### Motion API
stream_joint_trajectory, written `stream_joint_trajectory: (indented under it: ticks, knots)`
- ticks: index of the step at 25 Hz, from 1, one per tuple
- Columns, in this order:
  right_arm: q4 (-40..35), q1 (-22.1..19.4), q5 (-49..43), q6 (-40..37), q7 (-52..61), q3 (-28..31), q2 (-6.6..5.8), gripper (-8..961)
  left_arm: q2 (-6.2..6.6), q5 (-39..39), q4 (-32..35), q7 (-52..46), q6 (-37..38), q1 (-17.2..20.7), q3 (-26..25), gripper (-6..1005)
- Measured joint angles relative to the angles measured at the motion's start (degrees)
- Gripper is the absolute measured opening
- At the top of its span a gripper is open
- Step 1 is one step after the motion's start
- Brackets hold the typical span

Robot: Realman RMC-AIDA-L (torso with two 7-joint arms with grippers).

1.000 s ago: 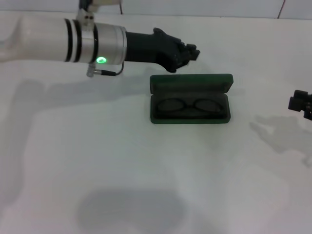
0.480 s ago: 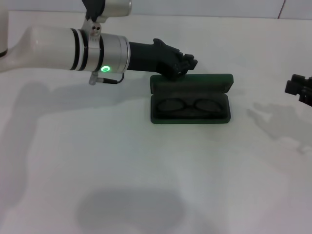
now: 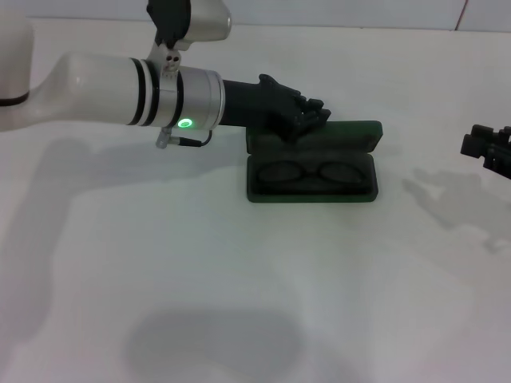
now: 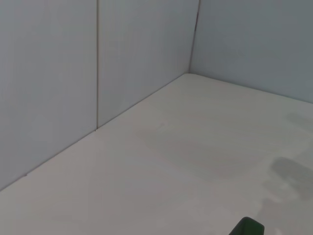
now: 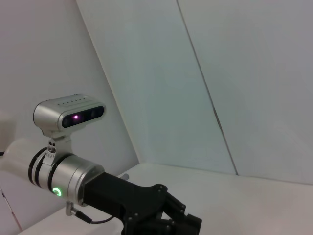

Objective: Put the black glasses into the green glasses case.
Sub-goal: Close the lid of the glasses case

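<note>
While the thin black glasses lie folded inside the open, rounded green glasses case on the white desk, the left gripper hovers at the lid's rim; its jaws are nearly closed. The right gripper waits well apart.

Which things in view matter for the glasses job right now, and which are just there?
Part of the job:
- black glasses, already lying inside the case
- green glasses case, lid open
- left gripper, over the lid's far edge

Not part of it:
- right gripper, off to the right side
- white table
</note>
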Motion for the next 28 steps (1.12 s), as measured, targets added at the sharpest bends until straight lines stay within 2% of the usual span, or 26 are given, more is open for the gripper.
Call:
stream_joint_trajectory:
  ticks: [19,28]
  knots:
    - [1.12,0.03,-0.09,0.02,-0.36,-0.45,0.01,272,-0.19,-0.03,-1.14,-0.17,-0.02,-0.37,0.56,165]
    - [1.80,0.04,-0.01,-0.13,-0.72,-0.21,0.00,280,-0.24,-0.61,-1.11,0.09,1.20,0.19,5.90,165]
